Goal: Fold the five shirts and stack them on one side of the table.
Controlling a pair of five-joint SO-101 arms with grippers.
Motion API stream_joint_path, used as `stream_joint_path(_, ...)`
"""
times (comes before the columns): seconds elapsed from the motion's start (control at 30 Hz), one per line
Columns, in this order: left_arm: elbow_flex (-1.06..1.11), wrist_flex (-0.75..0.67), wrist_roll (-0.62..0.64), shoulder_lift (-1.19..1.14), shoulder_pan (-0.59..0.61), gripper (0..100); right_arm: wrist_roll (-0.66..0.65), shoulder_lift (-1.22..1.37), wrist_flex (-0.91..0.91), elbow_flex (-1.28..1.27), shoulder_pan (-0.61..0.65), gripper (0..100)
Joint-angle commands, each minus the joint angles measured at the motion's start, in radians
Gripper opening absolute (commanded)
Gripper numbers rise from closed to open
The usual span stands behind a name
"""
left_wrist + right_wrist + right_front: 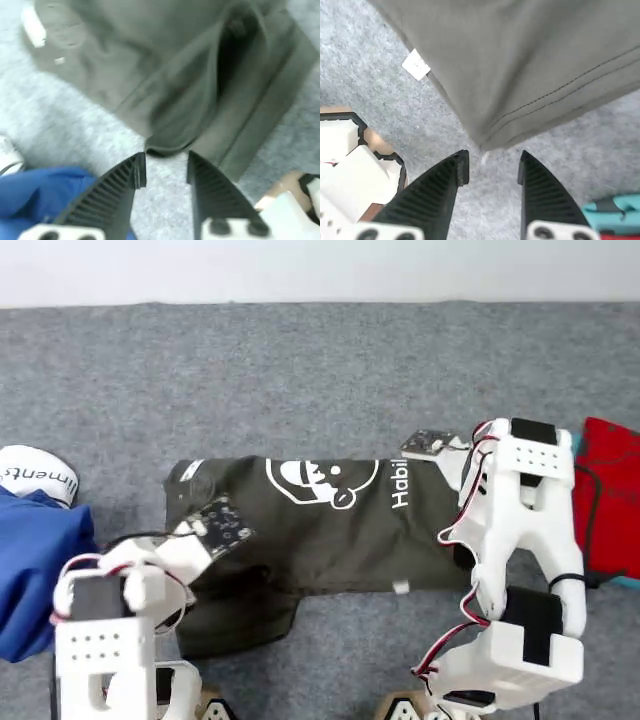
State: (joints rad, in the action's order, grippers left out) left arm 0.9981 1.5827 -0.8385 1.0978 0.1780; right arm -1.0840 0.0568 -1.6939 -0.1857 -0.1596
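A dark olive shirt (330, 530) with a white print lies partly folded in the middle of the grey table. My left arm (150, 570) stands over its left side. There my left gripper (165, 170) is open, and a folded sleeve edge of the olive shirt (170, 100) lies just ahead of its fingertips. My right arm (520, 510) stands over the shirt's right end. My right gripper (492, 167) is open too, with a hemmed corner of the olive shirt (520, 75) right at the gap, not pinched.
A blue shirt (35, 560) is bunched at the table's left edge, with a white garment (35, 475) behind it. A red shirt (610, 490) lies over something teal (615, 210) at the right edge. Bare grey table (320, 370) stretches behind the olive shirt.
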Motion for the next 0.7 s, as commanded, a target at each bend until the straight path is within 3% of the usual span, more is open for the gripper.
stream_joint_path(0.0, -0.012, 0.038, -0.006, 0.117, 0.029, 16, -0.005, -0.058, -0.064, 0.095, -0.008, 17.6)
stream_joint_path(0.27, -0.021, 0.023, 0.046, 0.258, 0.031, 16, 0.009, -0.058, -0.096, 0.187, -0.004, 17.6)
stream_joint_path(0.43, -0.059, -0.089, 0.199, 0.252, 0.026, 15, 0.155, -0.048, -0.087, 0.287, 0.028, 17.3)
stream_joint_path(0.6, -0.079, -0.196, 0.269, 0.123, 0.025, 2, 0.327, -0.048, -0.045, 0.33, 0.076, 17.1)
stream_joint_path(0.67, -0.11, -0.224, 0.282, 0.044, 0.025, 2, 0.396, -0.048, 0.004, 0.331, 0.088, 15.1)
